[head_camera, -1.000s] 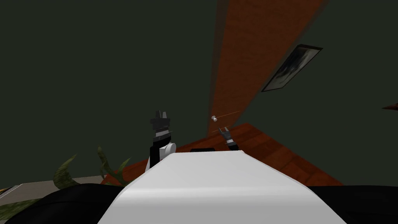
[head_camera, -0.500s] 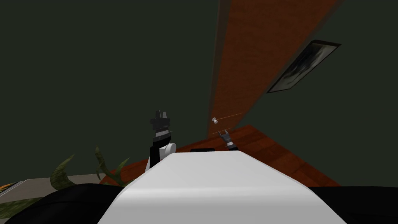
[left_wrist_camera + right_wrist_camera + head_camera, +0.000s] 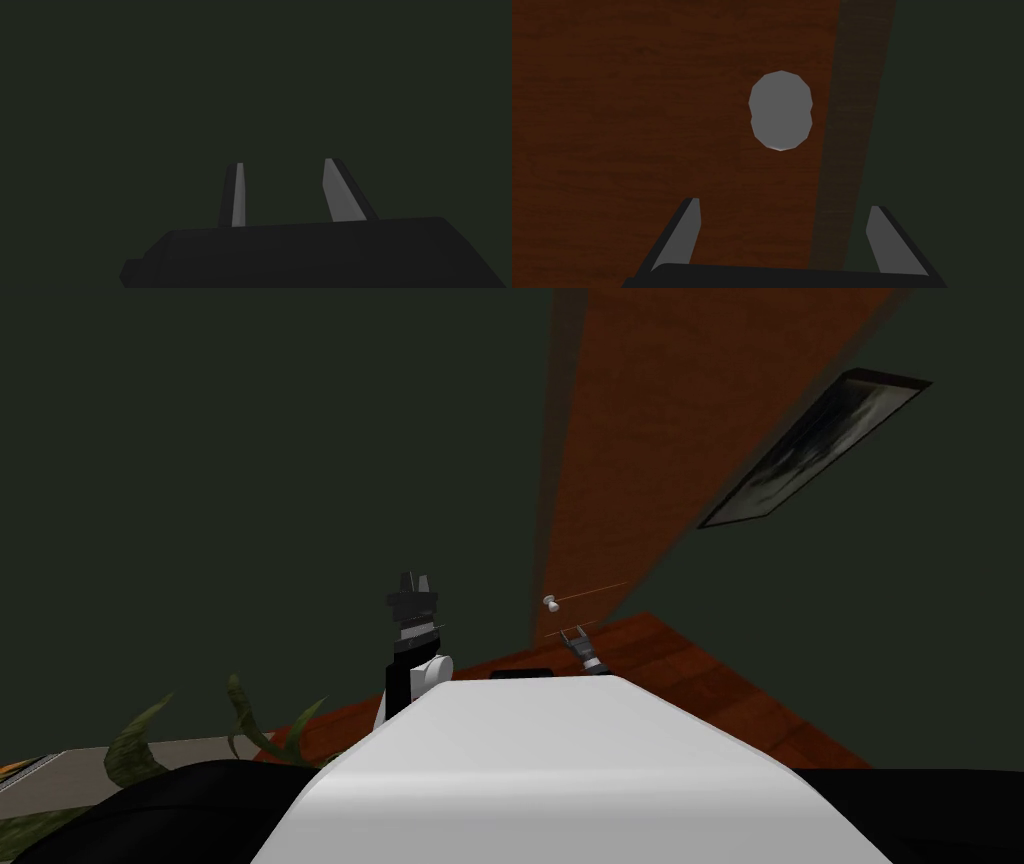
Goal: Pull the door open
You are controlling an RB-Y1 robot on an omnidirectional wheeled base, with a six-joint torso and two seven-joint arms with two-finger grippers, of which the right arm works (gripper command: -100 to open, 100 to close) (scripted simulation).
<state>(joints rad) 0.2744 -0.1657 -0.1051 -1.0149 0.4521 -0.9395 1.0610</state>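
The door (image 3: 640, 438) is a reddish-brown wood panel set in a dark green wall. Its small pale grey knob (image 3: 550, 603) sits near the door's edge. In the head view my right gripper (image 3: 575, 638) hangs just below and to the right of the knob. In the right wrist view the knob (image 3: 781, 110) lies ahead of the open right gripper (image 3: 784, 210), beyond the fingertips and touching neither finger. The door's dark edge strip (image 3: 847, 125) runs beside the knob. My left gripper (image 3: 415, 583) is raised before the wall, its fingers (image 3: 239, 195) partly apart with nothing between them.
A framed picture (image 3: 815, 448) hangs on the wall right of the door. Wood floor (image 3: 700, 678) spreads below the door. Plant leaves (image 3: 250, 728) and a pale slab (image 3: 60, 768) lie at the lower left.
My view has shifted: the picture frame slid right and the plant left. The knob and right gripper sit slightly lower, still the same distance apart. The left arm has not moved.
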